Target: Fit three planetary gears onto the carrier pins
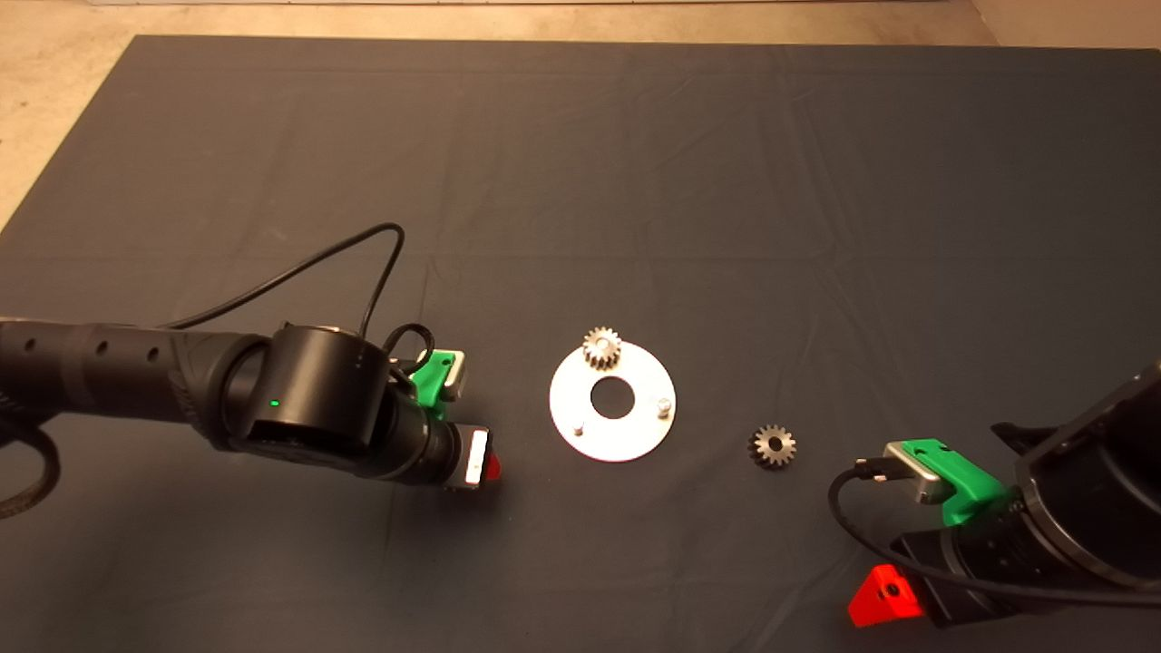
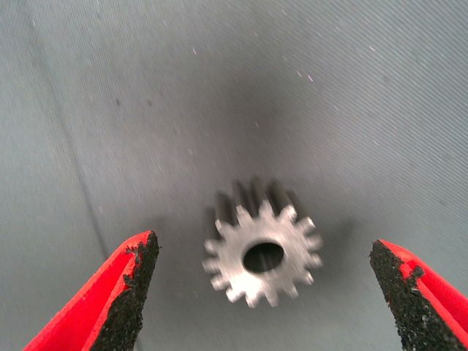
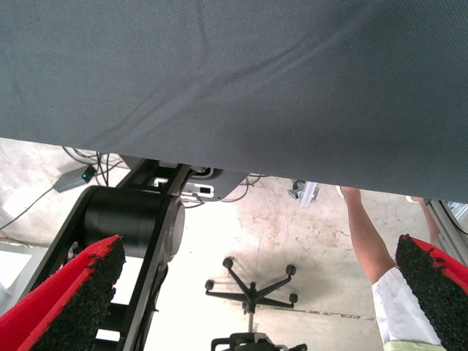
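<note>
A flat, round, shiny metal plate with a central hole is located at the centre of the head view, on the dark woven mat that covers the table. One toothed silver-grey gear is seated at the plate's upper edge. Two bare carrier pins, short upright studs, are seen on the plate: one at the right and one at the lower left. A second gear is laid flat on the mat to the right of the plate, apart from it. The left gripper is positioned left of the plate, at the lower centre-left of the head view. In the left wrist view its red fingers, faced with rough black pads, are spread wide, and a third gear is shown lying between them, untouched by either pad. The right gripper is parked at the lower right edge of the head view; its fingers are likewise spread apart and nothing is held. Beyond the mat's edge, the right wrist view shows a concrete floor, a chair base and a person's leg.
</note>
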Controlling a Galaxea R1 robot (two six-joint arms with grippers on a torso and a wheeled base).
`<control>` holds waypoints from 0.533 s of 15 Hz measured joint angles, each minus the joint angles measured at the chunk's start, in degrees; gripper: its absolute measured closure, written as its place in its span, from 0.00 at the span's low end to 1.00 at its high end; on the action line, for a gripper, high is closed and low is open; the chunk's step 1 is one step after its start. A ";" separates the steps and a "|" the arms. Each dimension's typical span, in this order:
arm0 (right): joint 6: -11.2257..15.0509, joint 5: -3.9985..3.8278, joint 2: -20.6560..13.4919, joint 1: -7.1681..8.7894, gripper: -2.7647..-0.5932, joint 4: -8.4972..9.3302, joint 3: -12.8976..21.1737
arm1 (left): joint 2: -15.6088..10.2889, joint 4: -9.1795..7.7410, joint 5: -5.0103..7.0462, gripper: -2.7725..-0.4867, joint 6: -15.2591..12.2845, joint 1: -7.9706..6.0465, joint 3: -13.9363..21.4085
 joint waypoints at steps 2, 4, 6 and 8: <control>0.00 -0.02 -0.01 0.01 0.01 0.00 0.00 | 0.02 0.14 0.00 0.32 1.06 0.98 -1.11; 0.00 -0.02 -0.01 0.01 0.01 0.00 0.00 | 0.02 0.31 0.02 0.33 1.50 1.21 -1.70; 0.00 -0.02 -0.01 0.00 0.01 0.00 0.00 | 0.02 0.83 0.00 0.37 1.89 1.38 -1.70; 0.00 -0.02 -0.01 0.01 0.01 0.00 0.00 | 0.03 1.03 0.00 0.38 2.11 1.77 -1.70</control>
